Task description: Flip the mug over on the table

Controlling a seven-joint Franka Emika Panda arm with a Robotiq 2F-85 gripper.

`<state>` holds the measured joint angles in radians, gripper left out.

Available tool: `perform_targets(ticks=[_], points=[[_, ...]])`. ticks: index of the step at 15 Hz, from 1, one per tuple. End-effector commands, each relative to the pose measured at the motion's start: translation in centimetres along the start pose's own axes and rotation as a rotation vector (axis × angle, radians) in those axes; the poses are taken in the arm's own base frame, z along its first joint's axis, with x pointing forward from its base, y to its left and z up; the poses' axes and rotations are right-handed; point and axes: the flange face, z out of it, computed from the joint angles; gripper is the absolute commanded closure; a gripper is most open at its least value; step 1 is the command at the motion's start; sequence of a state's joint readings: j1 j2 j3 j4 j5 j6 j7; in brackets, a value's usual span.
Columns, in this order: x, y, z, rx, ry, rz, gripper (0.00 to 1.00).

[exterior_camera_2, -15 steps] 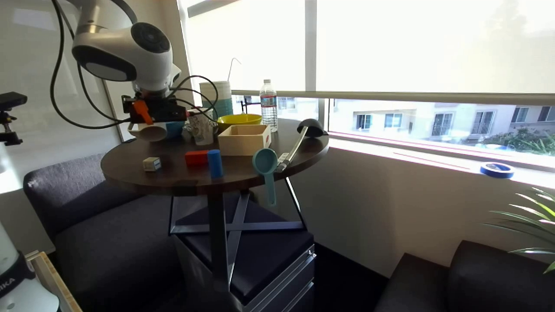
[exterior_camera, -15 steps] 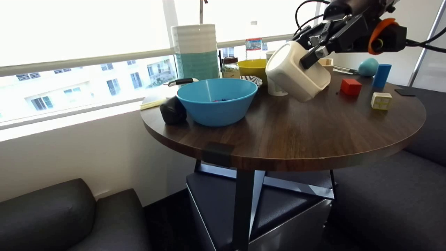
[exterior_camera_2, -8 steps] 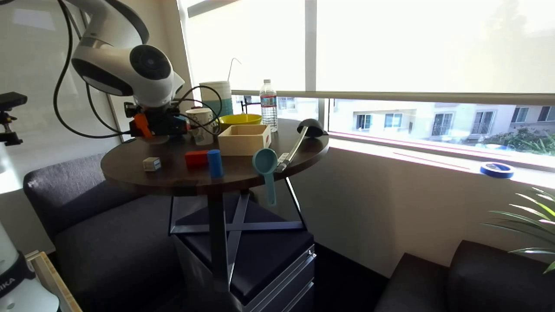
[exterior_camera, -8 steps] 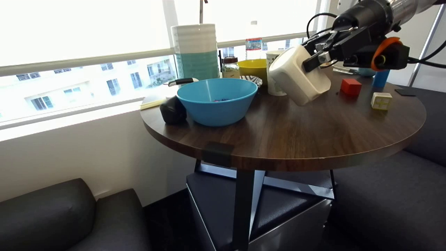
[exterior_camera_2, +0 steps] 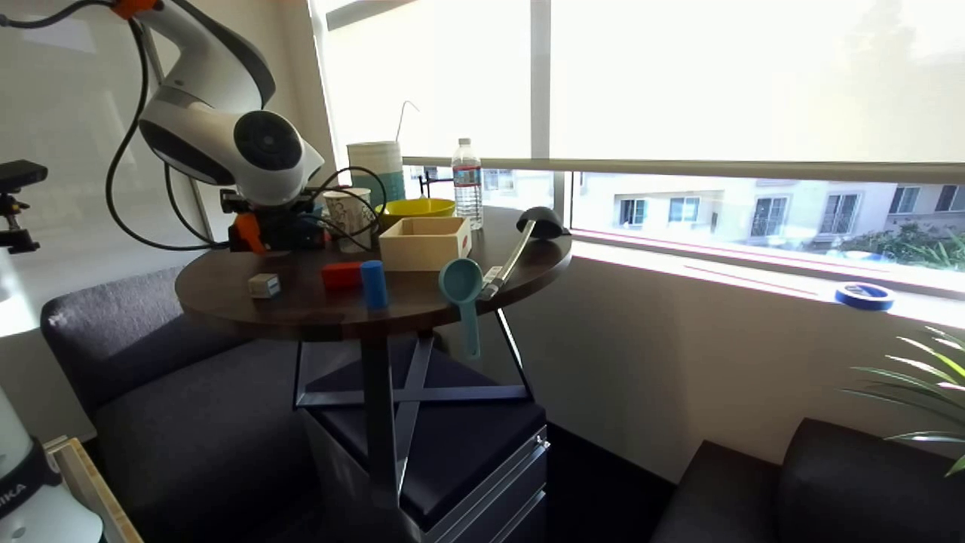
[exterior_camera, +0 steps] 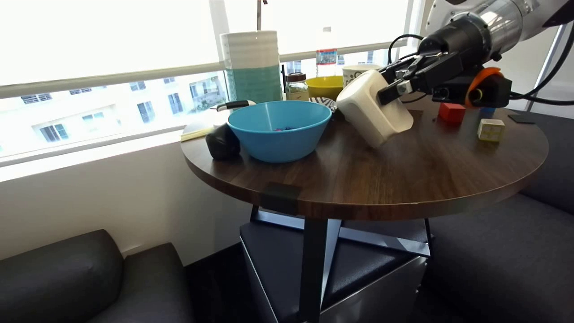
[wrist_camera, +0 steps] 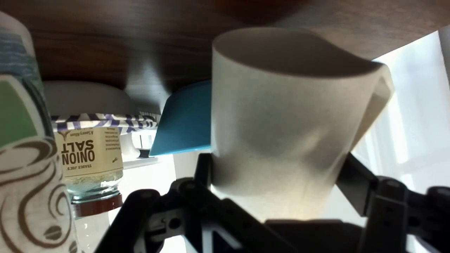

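Observation:
The cream-white mug point(exterior_camera: 365, 114) is held tilted over the table point(exterior_camera: 426, 179), its mouth slanting down toward the wood. My gripper point(wrist_camera: 277, 172) is shut on it, one finger pressing each side near the base. In the wrist view, which stands upside down, the mug point(wrist_camera: 281, 133) fills the middle, with its rim turned toward the tabletop point(wrist_camera: 140, 35). Whether the lowest edge of the rim touches the wood cannot be told. From an exterior view, the gripper point(exterior_camera_2: 275, 230) and arm hide nearly all of the mug.
A blue bowl point(exterior_camera: 278, 134) stands left of the mug, with a patterned cup point(exterior_camera: 358, 72) and yellow bowl point(exterior_camera: 325, 87) behind. Nearby lie a red block point(exterior_camera: 451, 112) and small cube point(exterior_camera: 491, 130). A wooden box point(exterior_camera_2: 424, 249) and blue cylinder point(exterior_camera_2: 375, 285) also occupy the table.
The mug and gripper have come down closer to the table and slightly toward the blue bowl. The grip on the mug has stayed the same, and the other objects have not moved.

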<state>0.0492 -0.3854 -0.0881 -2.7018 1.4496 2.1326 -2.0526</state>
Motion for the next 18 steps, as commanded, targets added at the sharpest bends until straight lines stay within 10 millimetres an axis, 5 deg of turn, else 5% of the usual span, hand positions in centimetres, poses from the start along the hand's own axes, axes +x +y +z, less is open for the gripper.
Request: perform_targets(ticks=[1,6,7,18], points=[[0.10,0.43,1.06,0.016,0.047,0.000,0.37],[-0.02,0.52,1.60,0.034,0.070,0.002,0.37],[-0.07,0.54,1.62,0.037,0.072,0.001,0.03],[-0.34,0.61,0.67,0.006,0.005,-0.004,0.00]])
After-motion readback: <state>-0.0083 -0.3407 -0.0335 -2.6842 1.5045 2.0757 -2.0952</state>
